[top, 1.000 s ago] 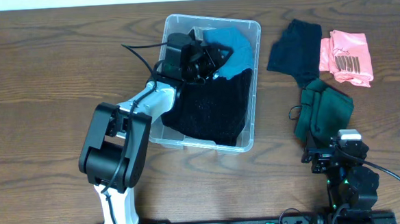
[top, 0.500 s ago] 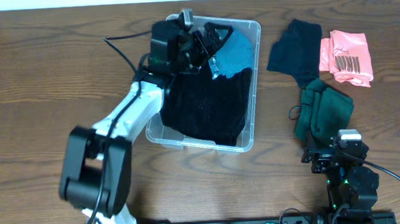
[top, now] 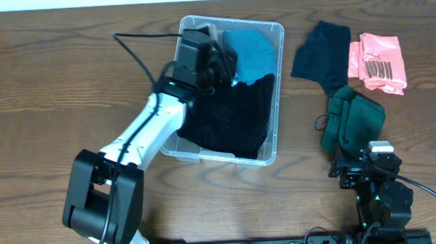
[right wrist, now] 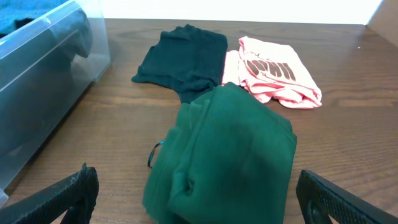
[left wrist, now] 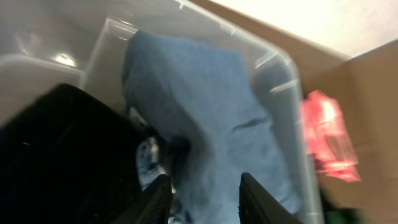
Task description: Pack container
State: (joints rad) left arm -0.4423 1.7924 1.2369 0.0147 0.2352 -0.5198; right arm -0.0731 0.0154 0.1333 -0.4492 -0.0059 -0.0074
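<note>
The container [top: 277, 31] is a clear plastic bin at the table's middle, also in the left wrist view [left wrist: 292, 81] and the right wrist view [right wrist: 43, 56]. Inside lie a black garment [top: 233, 121] [left wrist: 62, 143] and, at the far end, a blue garment [top: 253, 54] [left wrist: 199, 93]. My left gripper [top: 226, 65] [left wrist: 202, 202] hovers over the bin's far left part. Its fingers stand partly apart above the blue cloth, with nothing pinched between them. My right gripper [top: 358, 159] [right wrist: 205, 199] is wide open at the near right, just short of a folded green garment [top: 352, 115] [right wrist: 230, 149].
To the right of the bin, a black garment [top: 321, 49] [right wrist: 183, 56] and a pink printed one [top: 379, 61] [right wrist: 273, 68] lie on the wooden table beyond the green one. The left arm reaches across the bin's left wall.
The left gripper has risen a little and its jaws have narrowed. The blue garment stays in the bin. The right arm has not moved.
</note>
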